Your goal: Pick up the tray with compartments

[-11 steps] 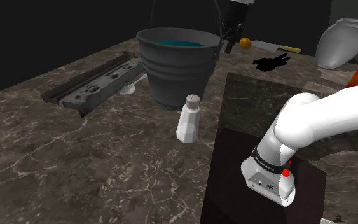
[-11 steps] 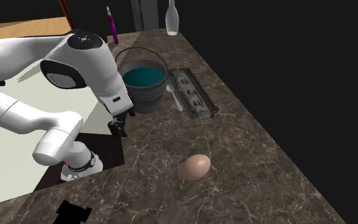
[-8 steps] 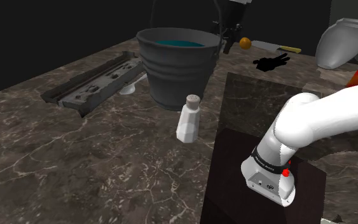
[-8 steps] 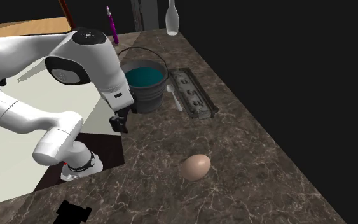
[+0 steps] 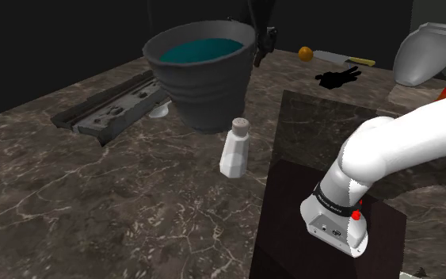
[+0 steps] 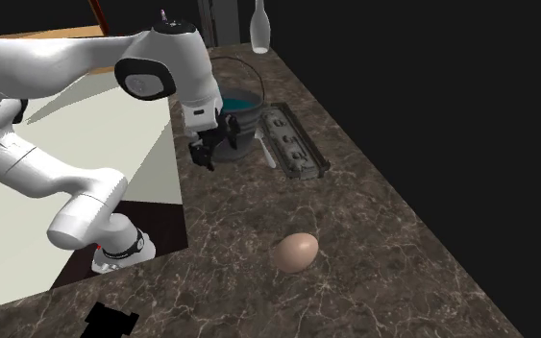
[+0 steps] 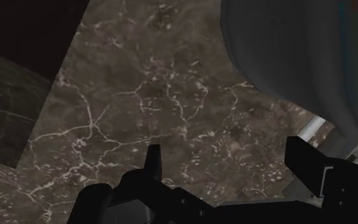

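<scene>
The tray with compartments [image 5: 112, 106] is a long grey tray lying flat on the dark marble counter, left of the bucket in the shoulder view. In the second exterior view the tray [image 6: 294, 144] lies just right of the bucket. My black gripper [image 6: 206, 154] hangs above the counter on the bucket's near side, a bucket's width short of the tray. It stands close against the bucket's rim in the shoulder view [image 5: 264, 46]. The wrist view shows the gripper [image 7: 231, 167] open over bare marble, nothing between its fingers [image 7: 153, 162].
A grey bucket [image 5: 203, 71] of teal liquid leans between gripper and tray; its wall [image 7: 298, 51] looms beside one finger. A white shaker [image 5: 234, 148] stands near the stand [image 5: 324, 230]. An egg [image 6: 294, 252] lies nearer. A white spoon [image 6: 266, 151] rests beside the tray.
The arm was already by the bucket and has moved a little towards the tray. The bucket has shifted towards the tray and now tilts, showing more of its liquid.
</scene>
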### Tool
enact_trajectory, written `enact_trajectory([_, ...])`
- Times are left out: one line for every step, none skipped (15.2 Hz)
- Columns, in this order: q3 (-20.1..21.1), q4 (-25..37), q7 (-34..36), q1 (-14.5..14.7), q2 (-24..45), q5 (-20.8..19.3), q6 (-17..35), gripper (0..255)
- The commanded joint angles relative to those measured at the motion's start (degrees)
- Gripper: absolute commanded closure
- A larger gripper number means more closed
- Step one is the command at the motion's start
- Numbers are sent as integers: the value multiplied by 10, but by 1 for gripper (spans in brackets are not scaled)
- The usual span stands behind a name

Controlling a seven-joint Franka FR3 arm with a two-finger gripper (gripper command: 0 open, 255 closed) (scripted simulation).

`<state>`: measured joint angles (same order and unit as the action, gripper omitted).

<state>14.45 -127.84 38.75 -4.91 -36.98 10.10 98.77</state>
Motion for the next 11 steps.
enact_trajectory([42, 31, 82, -11, 46, 6, -22, 0])
enact_trajectory([59, 48, 122, -17, 66, 6, -19, 0])
enact_trajectory([76, 66, 162, -24, 87, 4, -17, 0])
enact_trajectory([92, 85, 203, -31, 109, 0, -15, 0])
enact_trajectory([109, 106, 243, -39, 132, -5, -14, 0])
enact_trajectory([125, 127, 284, -47, 157, -12, -13, 0])
enact_trajectory([141, 150, 325, -54, 182, -21, -13, 0])
enact_trajectory([156, 174, 367, -61, 209, -31, -14, 0])
enact_trajectory([171, 199, 409, -67, 238, -44, -15, 0])
enact_trajectory([185, 226, 451, -71, 267, -59, -18, 0])
enact_trajectory([197, 254, 493, -74, 298, -75, -22, 0])
